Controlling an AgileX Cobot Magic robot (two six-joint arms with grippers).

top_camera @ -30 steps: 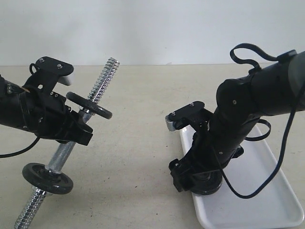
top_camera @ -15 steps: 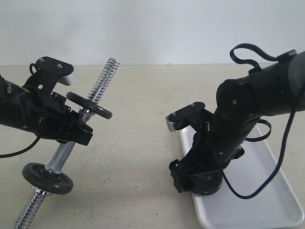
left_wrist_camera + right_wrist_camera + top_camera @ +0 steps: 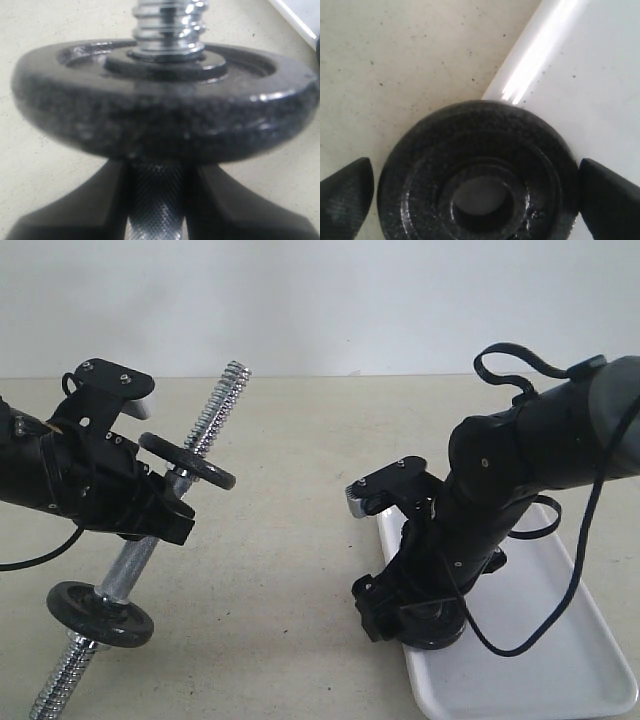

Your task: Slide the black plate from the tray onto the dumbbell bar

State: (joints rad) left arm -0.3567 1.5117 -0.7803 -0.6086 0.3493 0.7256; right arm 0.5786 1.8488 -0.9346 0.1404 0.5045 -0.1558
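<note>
Black plate (image 3: 480,180) straddles tray (image 3: 542,52) rim, flanked by right claw (image 3: 476,189).

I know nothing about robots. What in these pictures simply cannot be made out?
- Right wrist view: the black plate is cut off by the bottom edge; whether the fingers grip it is unclear.
- Exterior view: the right gripper hides that plate at the tray.
- Left wrist view: a blurred disc fills the picture, hiding most of the dumbbell bar.
</note>
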